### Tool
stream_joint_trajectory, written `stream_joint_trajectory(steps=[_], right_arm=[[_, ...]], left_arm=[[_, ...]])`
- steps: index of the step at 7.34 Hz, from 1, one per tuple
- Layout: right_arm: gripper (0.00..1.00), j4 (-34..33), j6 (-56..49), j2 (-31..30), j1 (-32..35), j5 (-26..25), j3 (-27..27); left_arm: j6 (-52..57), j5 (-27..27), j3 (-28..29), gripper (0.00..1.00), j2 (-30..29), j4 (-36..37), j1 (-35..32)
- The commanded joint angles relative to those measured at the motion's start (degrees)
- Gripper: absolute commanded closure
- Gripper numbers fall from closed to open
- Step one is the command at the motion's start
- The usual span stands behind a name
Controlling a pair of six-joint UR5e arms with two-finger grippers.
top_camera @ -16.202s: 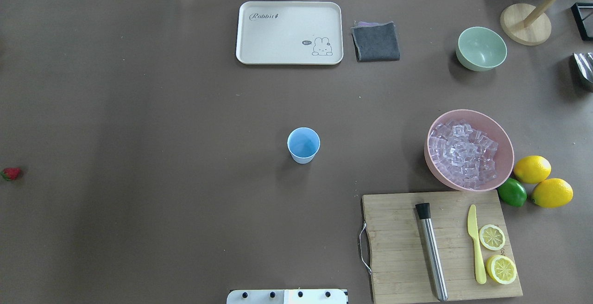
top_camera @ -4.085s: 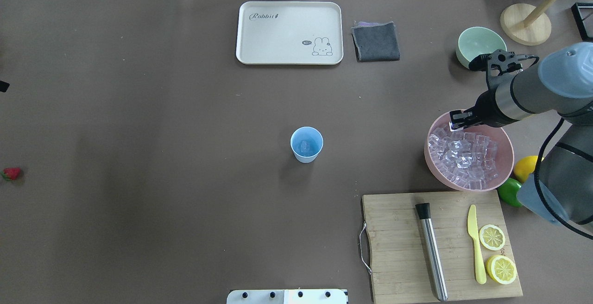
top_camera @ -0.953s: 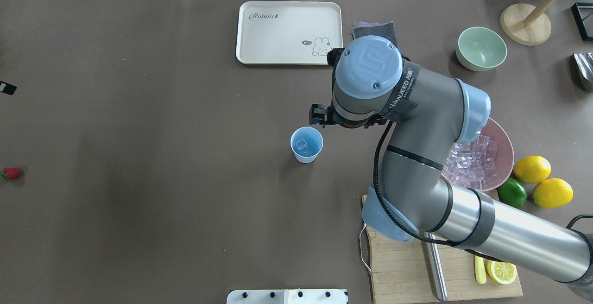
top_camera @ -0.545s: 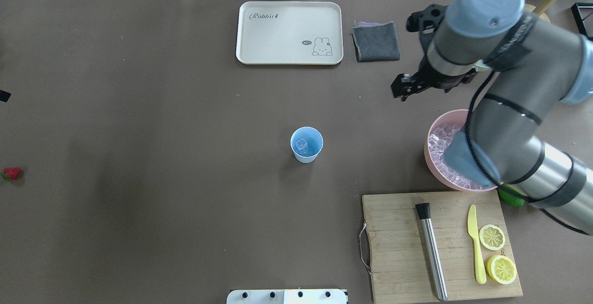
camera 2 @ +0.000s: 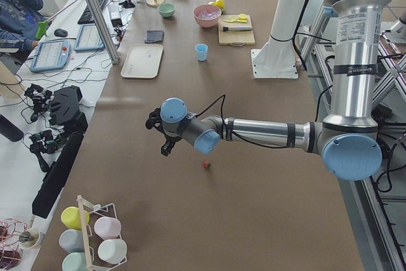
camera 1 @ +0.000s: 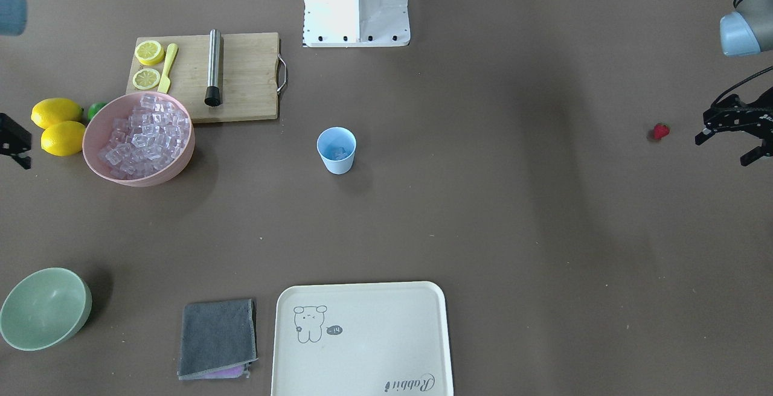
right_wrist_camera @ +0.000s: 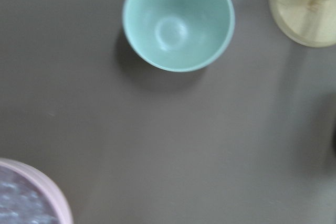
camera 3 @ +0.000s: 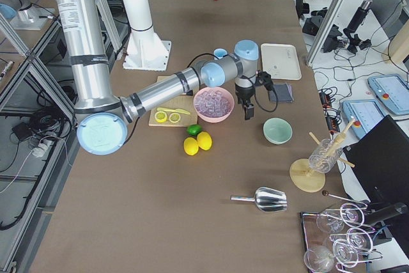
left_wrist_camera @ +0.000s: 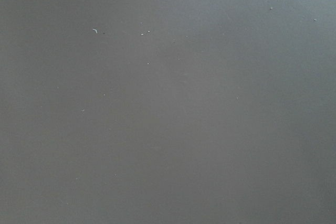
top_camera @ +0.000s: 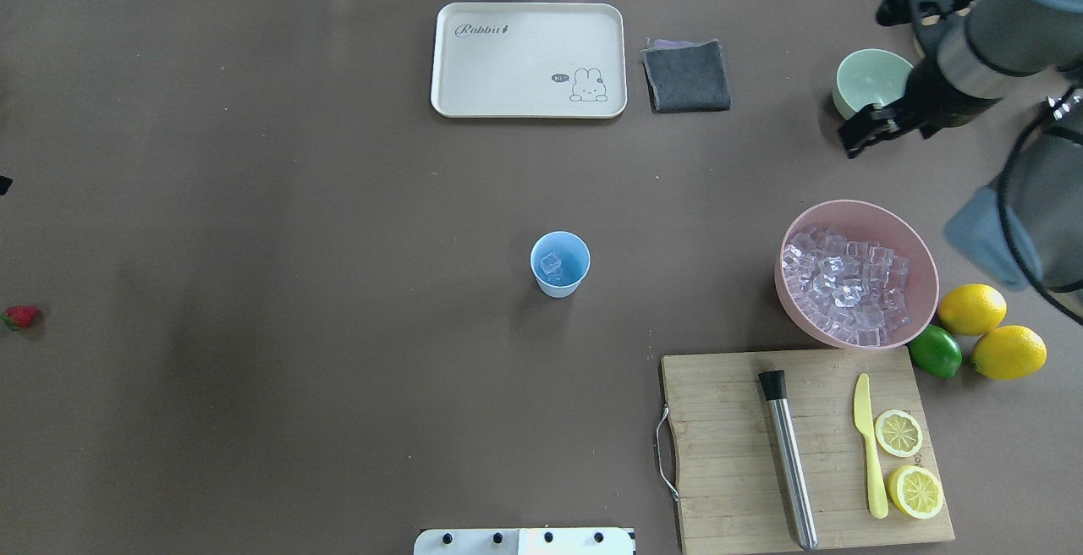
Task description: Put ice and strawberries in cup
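Sitting on the tabletop (top_camera: 254,200): the cup (top_camera: 559,264), upright and alone at the centre of the overhead frame, with a little ice (top_camera: 551,264) glinting in its bottom.
Rest of the ice: heaped in the pink bowl (top_camera: 783,293), right of centre in the overhead frame, well apart from the cup.
Strawberry (camera 1: 661,131): lying on bare tabletop at the far right of the front-facing frame, well apart from the cup.
Left tool (camera 1: 721,151): at the right edge of the front-facing frame, fingers spread apart and gripping nothing. The strawberry is near, just frame-left of the fingertips, neither touching them nor between them.
Left wrist view: plain brown tabletop.
Right tool (top_camera: 856,140): upper right of the overhead frame, just below and left of the pale green bowl (top_camera: 867,81), higher in the frame than the pink bowl and apart from the ice. Its fingers are apart. It is well apart from the cup.
Right wrist view: blurred, with the pale green bowl at top centre and the pink bowl's rim in the lower left corner.
Chopping board (top_camera: 719,453): lower right of the overhead frame, just below the pink bowl.
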Motion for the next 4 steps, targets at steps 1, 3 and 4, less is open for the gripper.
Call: stream_joint_trajectory(steps=[1,3,4], right_arm=[[0.00,0.71,-14.37,-7.35,11.13,1.21,-4.33],[0.00,1.15,-15.02,-13.15,15.46,0.68,-4.70],[0.00,1.15,-14.67,-13.79,16.35,1.46,-4.70]], left_arm=[[-0.24,-0.37,-0.10,0.02,1.29,-2.12,-0.05],[0.10,0.15,0.42,0.02,1.55,-2.03,-0.05],[0.19,0.33,0.25,0.02,2.77,-2.20,-0.05]])
